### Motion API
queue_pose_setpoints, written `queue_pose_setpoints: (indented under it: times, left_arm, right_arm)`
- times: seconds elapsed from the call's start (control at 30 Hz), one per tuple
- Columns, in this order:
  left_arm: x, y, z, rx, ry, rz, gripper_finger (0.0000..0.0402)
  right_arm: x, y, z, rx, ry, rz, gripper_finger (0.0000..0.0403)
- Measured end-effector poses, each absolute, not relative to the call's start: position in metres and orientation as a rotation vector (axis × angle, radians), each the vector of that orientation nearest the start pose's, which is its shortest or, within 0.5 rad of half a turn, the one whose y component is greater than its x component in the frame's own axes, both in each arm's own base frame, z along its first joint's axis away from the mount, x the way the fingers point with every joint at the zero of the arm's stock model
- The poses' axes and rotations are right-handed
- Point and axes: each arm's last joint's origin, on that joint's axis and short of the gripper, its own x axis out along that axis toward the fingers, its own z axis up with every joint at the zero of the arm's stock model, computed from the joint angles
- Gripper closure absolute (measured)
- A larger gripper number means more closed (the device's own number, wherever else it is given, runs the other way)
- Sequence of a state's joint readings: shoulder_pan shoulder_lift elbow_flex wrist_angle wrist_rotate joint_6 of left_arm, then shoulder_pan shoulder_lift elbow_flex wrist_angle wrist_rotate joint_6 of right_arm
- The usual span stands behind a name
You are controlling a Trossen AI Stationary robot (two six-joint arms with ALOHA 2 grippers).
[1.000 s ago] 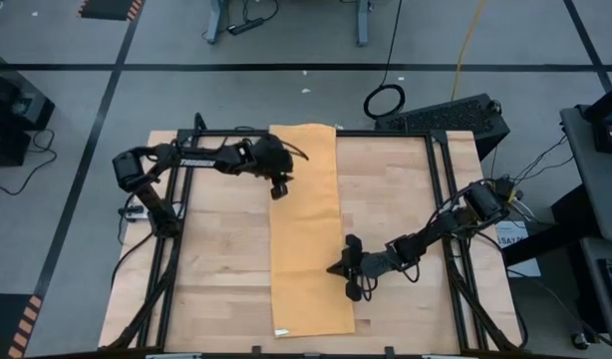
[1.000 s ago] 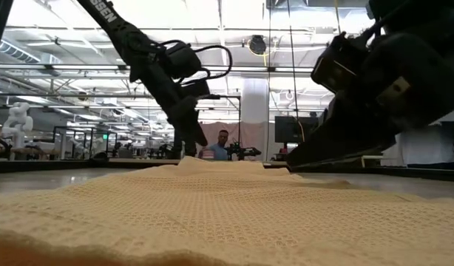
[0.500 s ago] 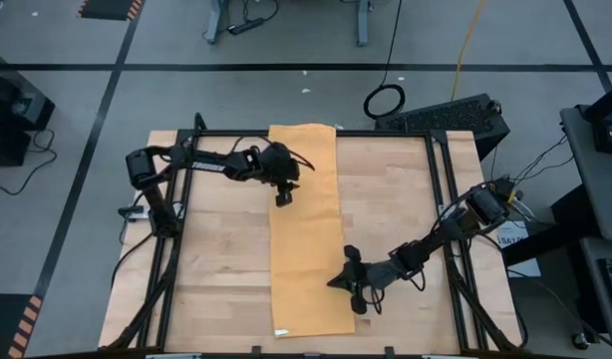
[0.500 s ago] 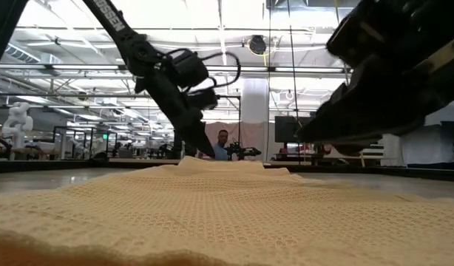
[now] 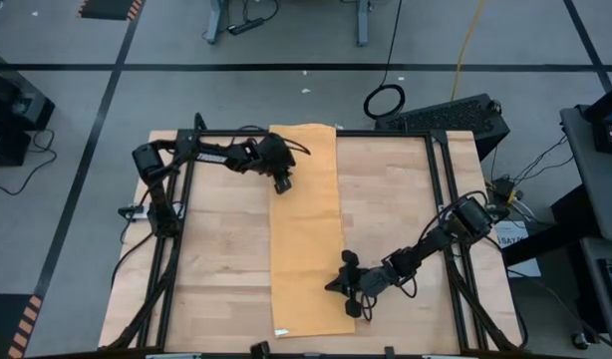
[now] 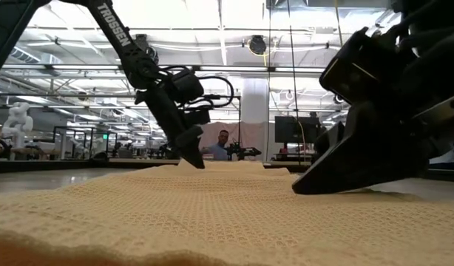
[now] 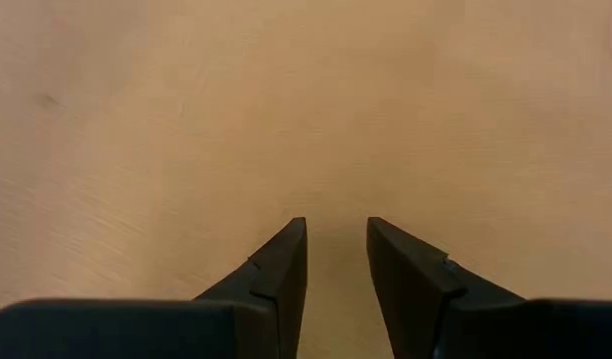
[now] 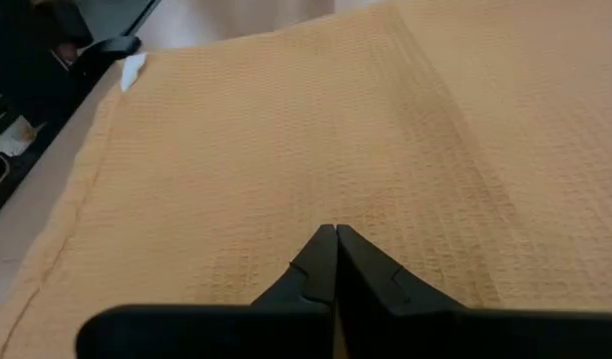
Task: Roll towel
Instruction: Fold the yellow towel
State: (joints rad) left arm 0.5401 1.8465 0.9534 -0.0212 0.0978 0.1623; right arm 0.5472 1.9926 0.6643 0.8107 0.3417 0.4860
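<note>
Mustard-yellow, the towel (image 5: 308, 229) lies flat in a long strip down the middle of our wooden table (image 5: 221, 259), its white tag (image 5: 281, 331) at the near edge. Our left gripper (image 5: 281, 185) hovers at the towel's far left edge, fingers slightly parted, holding nothing. Our right gripper (image 5: 331, 283), fingers pressed together, rests low near the right edge.

Towel (image 5: 308, 229): mustard yellow, plain, fine waffle-like weave visible from my right wrist; small white tag (image 8: 133, 70) at edge. Table (image 5: 216, 259): pale wood, faint grain lines, black frame rails (image 5: 171, 259) along sides. My left end effector (image 7: 336, 264): dark, near black. My right end effector (image 8: 336, 261): same dark tone. My arms: black, white lettering on left one (image 6: 112, 24). Floor (image 5: 67, 100): grey, black stripes.
</note>
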Motion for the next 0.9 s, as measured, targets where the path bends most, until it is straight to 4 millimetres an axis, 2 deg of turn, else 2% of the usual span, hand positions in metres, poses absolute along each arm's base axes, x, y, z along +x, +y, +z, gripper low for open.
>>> queue_pose_setpoints:
  times: [0.17,0.27,0.4,0.5,0.6,0.7,0.8,0.9]
  left_arm:
    - [0.302,0.185,0.133,-0.142,0.888,0.358,0.0320]
    - [0.303,0.184,0.144,-0.130,0.859,0.358,0.0335]
    - [0.304,0.168,0.168,-0.122,0.815,0.337,0.0348]
    - [0.307,0.147,0.185,-0.105,0.796,0.290,0.0354]
    - [0.311,0.118,0.192,-0.100,0.772,0.226,0.0357]
    - [0.315,0.094,0.188,-0.090,0.788,0.192,0.0357]
    - [0.317,0.075,0.182,-0.075,0.789,0.189,0.0357]
    - [0.312,0.064,0.170,-0.027,0.807,0.218,0.0357]
  right_arm:
    - [0.286,0.161,0.081,0.239,0.484,0.088,0.0403]
    - [0.286,0.158,0.092,0.216,0.480,0.085,0.0403]
    - [0.283,0.147,0.111,0.138,0.521,0.041,0.0403]
    - [0.279,0.131,0.130,0.019,0.541,-0.051,0.0403]
    - [0.279,0.107,0.151,-0.113,0.529,-0.155,0.0403]
    - [0.284,0.069,0.165,-0.167,0.517,-0.252,0.0403]
    - [0.292,0.024,0.170,-0.089,0.520,-0.267,0.0403]
    - [0.293,-0.028,0.167,0.157,0.562,-0.364,0.0403]
